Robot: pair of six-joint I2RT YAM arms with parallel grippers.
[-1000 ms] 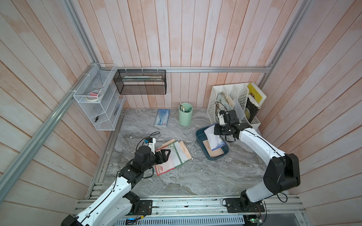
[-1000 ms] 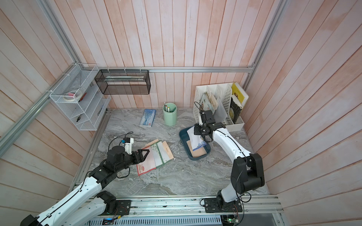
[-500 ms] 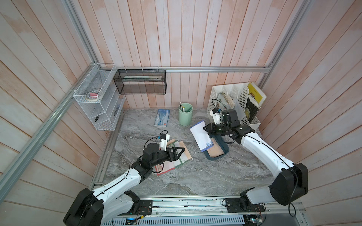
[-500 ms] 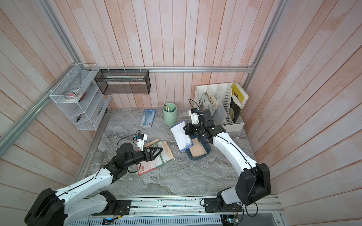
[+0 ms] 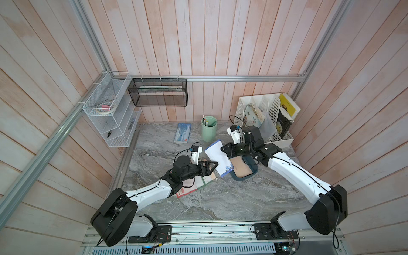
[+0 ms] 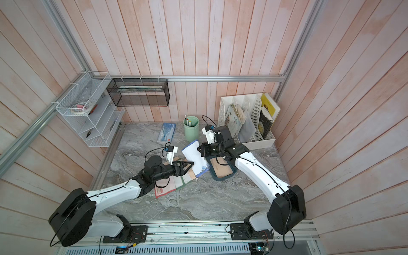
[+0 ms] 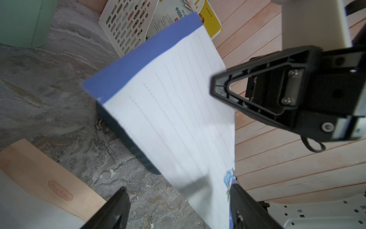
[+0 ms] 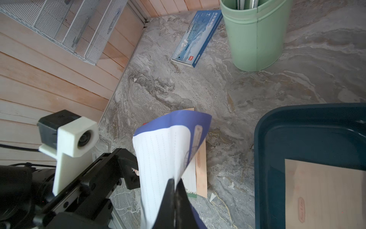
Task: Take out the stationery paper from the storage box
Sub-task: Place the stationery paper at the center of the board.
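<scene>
My right gripper (image 5: 223,149) (image 8: 175,181) is shut on a sheet of stationery paper (image 5: 218,160) (image 6: 195,157) (image 8: 162,154), white, lined, with a blue floral border. It holds the sheet tilted in the air, left of the dark teal storage box (image 5: 254,173) (image 8: 297,134). A tan kraft sheet (image 5: 240,167) (image 8: 326,188) lies in the box. My left gripper (image 5: 215,164) (image 7: 178,189) is open, and the sheet's lower edge (image 7: 174,119) hangs between its fingers, close to one of them. More sheets and a tan envelope (image 5: 198,183) (image 7: 49,178) lie on the table under the left arm.
A mint-green pen cup (image 5: 208,129) and a slim blue packet (image 5: 182,133) stand behind the two grippers. The white file organiser (image 5: 265,119) with books is at the back right. A white wire shelf (image 5: 110,123) and a black mesh basket (image 5: 159,92) hang on the walls.
My right gripper has lifted the blue-bordered sheet out of the box and carried it left. The left arm has reached forward, so its open jaws now straddle the sheet's edge.
</scene>
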